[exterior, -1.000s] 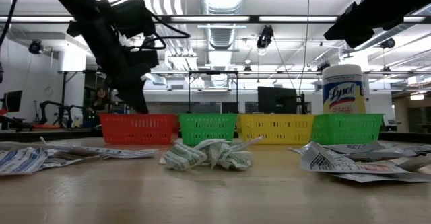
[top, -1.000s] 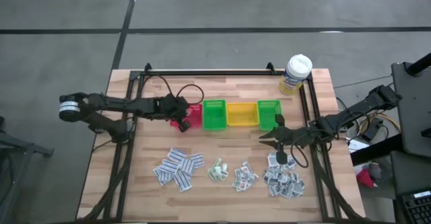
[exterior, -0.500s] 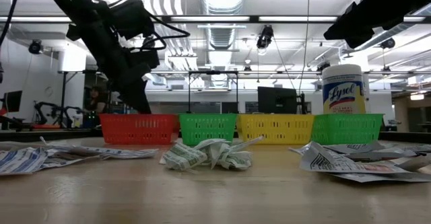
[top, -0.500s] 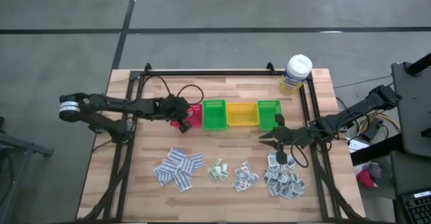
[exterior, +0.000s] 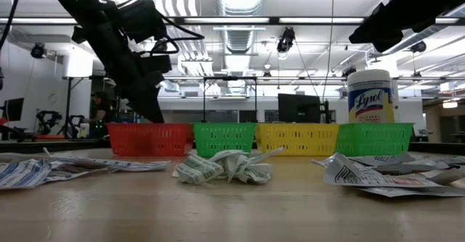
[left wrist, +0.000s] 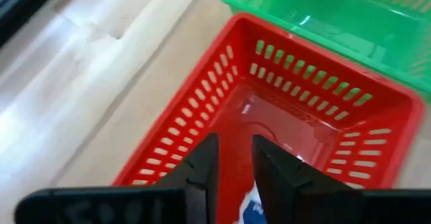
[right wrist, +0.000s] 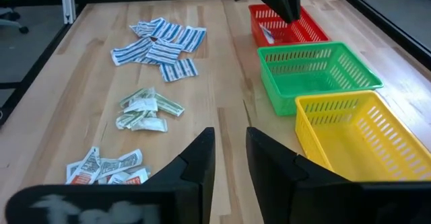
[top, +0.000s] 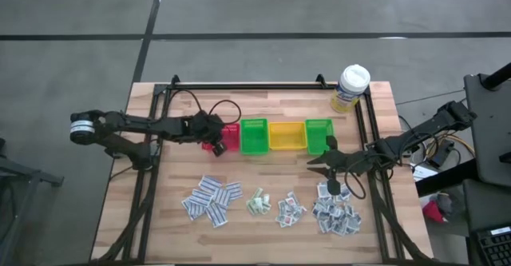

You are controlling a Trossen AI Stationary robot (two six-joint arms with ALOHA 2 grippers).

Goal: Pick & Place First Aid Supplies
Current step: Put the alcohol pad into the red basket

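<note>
The first aid supplies lie in heaps on the table's near half: blue-striped packets (top: 211, 199), green-printed ones (top: 257, 203), red-printed ones (top: 290, 210) and a grey pile (top: 337, 215). My left gripper (left wrist: 234, 143) hangs open over the red bin (left wrist: 316, 123), slanting down into its left end. A white and blue packet (left wrist: 252, 207) shows low in the gap between its fingers; whether they touch it I cannot tell. A white packet (right wrist: 266, 30) lies in the red bin. My right gripper (right wrist: 230, 135) stands open, holding nothing, above the table left of the grey pile.
Red (top: 230, 136), green (top: 254, 136), yellow (top: 287, 136) and green (top: 318, 134) bins stand in a row across the table's middle. A white-capped bottle (top: 350, 88) stands at the far right corner. A black frame rail (top: 247, 85) runs along the far edge.
</note>
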